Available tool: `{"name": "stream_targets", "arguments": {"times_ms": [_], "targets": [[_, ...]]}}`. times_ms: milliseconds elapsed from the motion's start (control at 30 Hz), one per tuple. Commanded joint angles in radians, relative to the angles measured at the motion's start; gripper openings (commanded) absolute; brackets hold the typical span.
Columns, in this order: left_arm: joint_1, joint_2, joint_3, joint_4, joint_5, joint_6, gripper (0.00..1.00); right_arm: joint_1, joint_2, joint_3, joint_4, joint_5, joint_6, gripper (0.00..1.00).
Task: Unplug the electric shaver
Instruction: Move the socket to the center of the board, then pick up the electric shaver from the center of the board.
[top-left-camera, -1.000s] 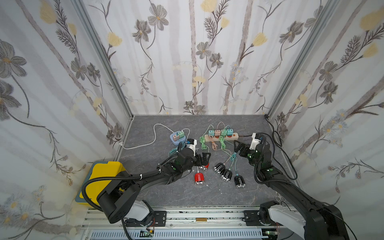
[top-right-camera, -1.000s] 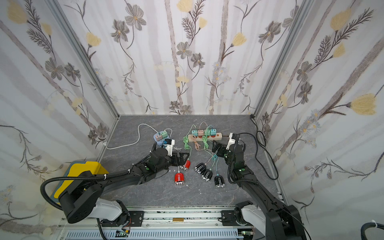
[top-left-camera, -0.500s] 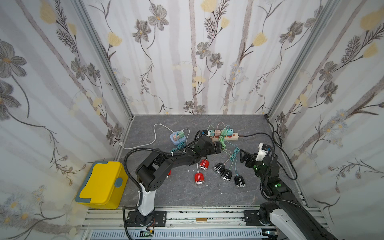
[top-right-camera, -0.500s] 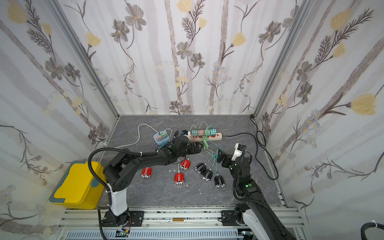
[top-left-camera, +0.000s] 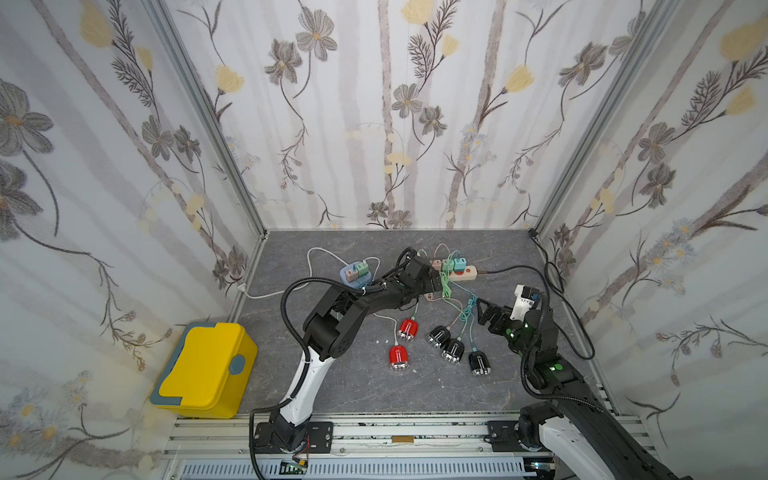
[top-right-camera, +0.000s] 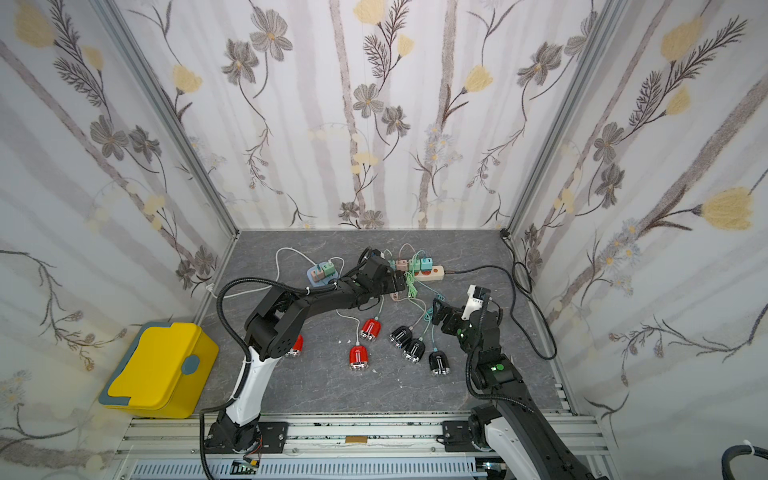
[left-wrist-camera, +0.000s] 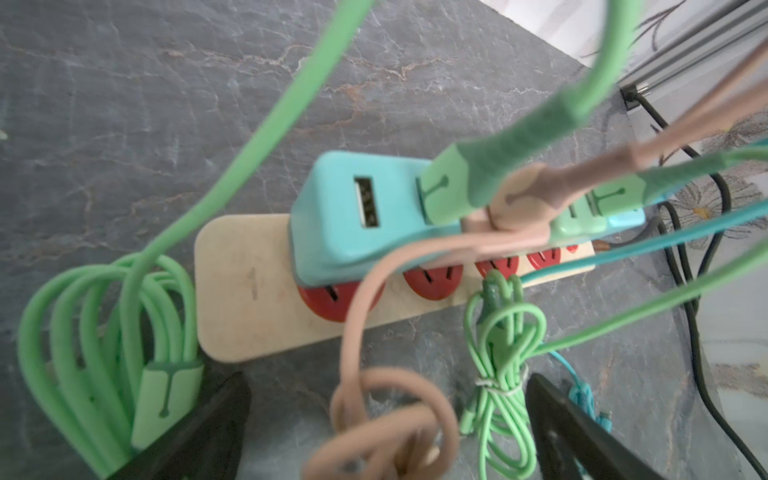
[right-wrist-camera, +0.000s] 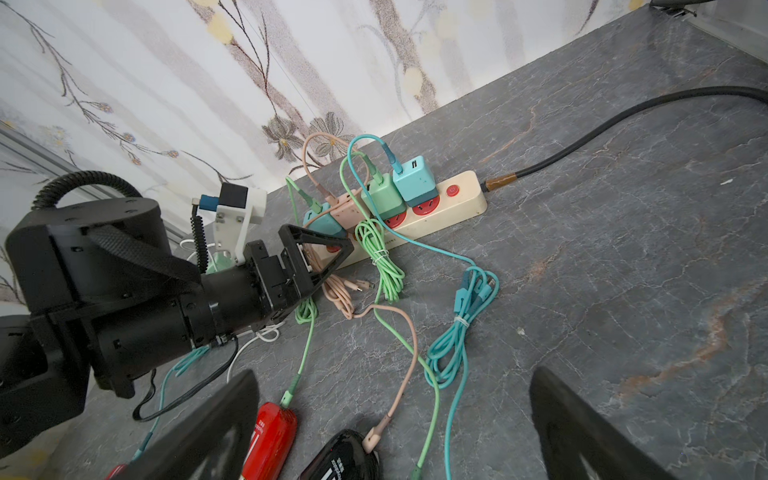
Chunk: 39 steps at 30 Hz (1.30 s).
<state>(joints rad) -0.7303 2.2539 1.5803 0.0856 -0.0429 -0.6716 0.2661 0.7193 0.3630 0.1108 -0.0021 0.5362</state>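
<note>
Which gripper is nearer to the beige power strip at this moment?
Left. The left gripper is right at the power strip, open, by its plugged chargers. The right gripper, open too, stands apart from it, toward the black shavers.

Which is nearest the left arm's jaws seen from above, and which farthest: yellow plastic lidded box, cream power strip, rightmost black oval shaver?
In a top view:
1. Cream power strip: right before them, at the back.
2. Rightmost black oval shaver: front right.
3. Yellow plastic lidded box: far left.
</note>
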Motion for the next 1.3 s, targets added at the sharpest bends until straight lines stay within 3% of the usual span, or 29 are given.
{"name": "stream_targets", "arguments": {"times_ms": [0,233,400,600,933,1267], "targets": [[0.009,0.027,0.033,0.0,-0.004,0.04,1.0,0.001,-0.01,0.005,0.028,-0.007,-0.04,1.0],[0.024,0.111,0.14,0.035,0.034,0.105,1.0,0.0,-0.006,0.021,0.003,-0.009,-0.046,1.0],[0.037,0.127,0.198,0.012,0.029,0.122,1.0,-0.002,0.034,0.076,-0.108,0.069,-0.013,1.0],[0.008,-0.019,0.037,0.023,0.023,0.116,1.0,-0.006,0.051,0.098,-0.162,-0.045,0.027,0.96],[-0.143,-0.308,-0.233,-0.054,0.039,0.003,1.0,-0.008,-0.055,0.157,-0.352,-0.088,0.054,0.94],[-0.36,-0.344,-0.293,-0.066,0.002,-0.199,1.0,-0.008,-0.156,0.384,-0.644,0.023,-0.079,0.96]]}}
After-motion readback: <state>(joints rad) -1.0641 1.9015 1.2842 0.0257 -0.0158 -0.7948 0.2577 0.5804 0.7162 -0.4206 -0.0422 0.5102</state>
